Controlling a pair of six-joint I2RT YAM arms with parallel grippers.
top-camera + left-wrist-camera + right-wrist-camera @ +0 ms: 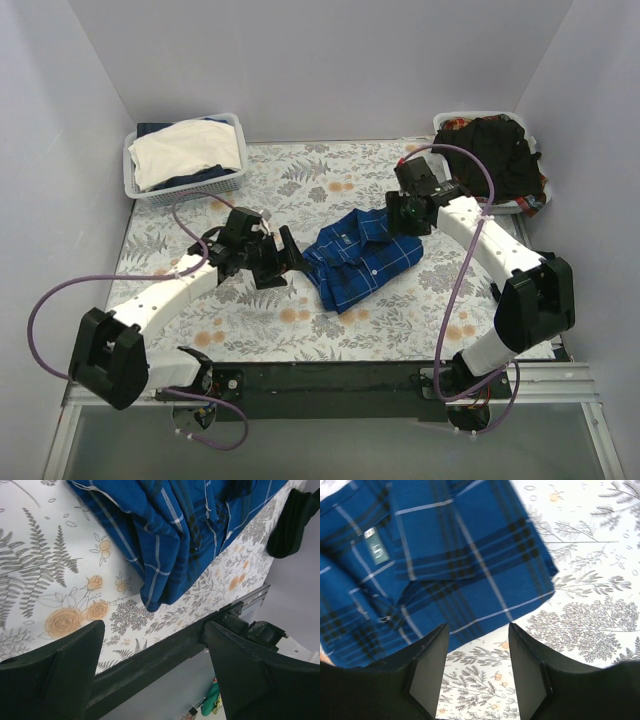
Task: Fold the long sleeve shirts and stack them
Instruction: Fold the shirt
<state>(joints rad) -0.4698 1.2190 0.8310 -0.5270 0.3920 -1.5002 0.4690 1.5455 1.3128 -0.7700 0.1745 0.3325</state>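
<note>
Shirt (362, 257) centre of counter (330, 172); left hand (285, 258) just left of it, right hand (403, 220) at its upper right; left basket (135, 186) and right basket (446, 122) in top corners.

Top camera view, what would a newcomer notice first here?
A crumpled royal-blue plaid shirt lies mid-table on the floral tabletop, with the left tool and right tool open on either side of it. At the back corners stand a left basket of pale cloth and a right basket of dark garments.
</note>
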